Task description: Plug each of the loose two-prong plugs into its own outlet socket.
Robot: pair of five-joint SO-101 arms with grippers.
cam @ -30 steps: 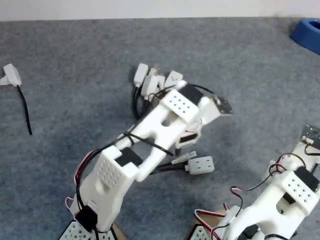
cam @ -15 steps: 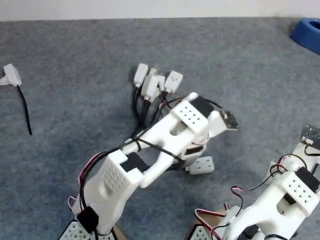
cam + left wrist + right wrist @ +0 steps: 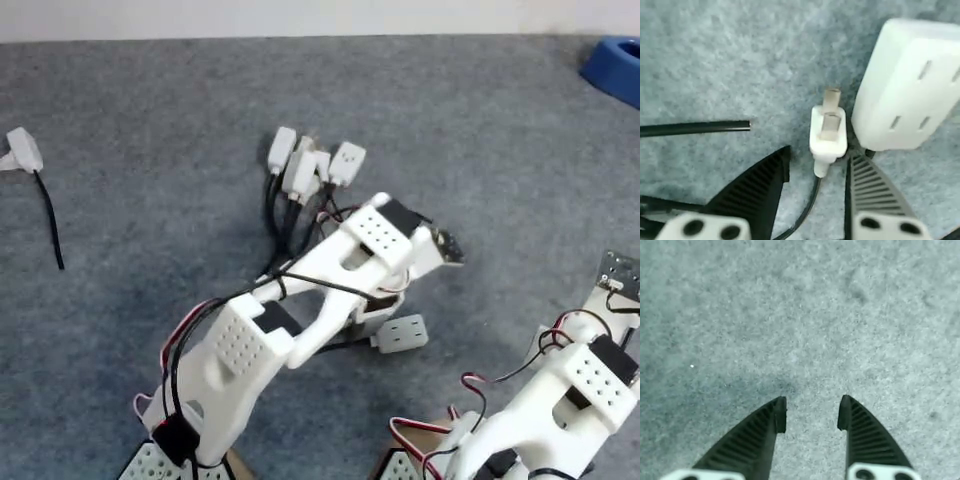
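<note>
The left gripper [image 3: 818, 155] was seen spread open around a white 2-prong plug [image 3: 828, 131], not closed on it. This plug was laid flat on the grey carpet [image 3: 715, 60], with its prongs just beside the white outlet block [image 3: 907, 85] but not inserted. The right gripper [image 3: 811, 412] was also held open, over the carpet, while a bunch of white plugs [image 3: 310, 165] was placed beyond the block and 1 single plug [image 3: 22, 150] well apart from them.

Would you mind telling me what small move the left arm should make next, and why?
Probably ease the left gripper a little forward over the white plug. Its jaws are open, but only the plug's cord end lies between them; the plug's body sits just ahead, close beside the outlet block.
</note>
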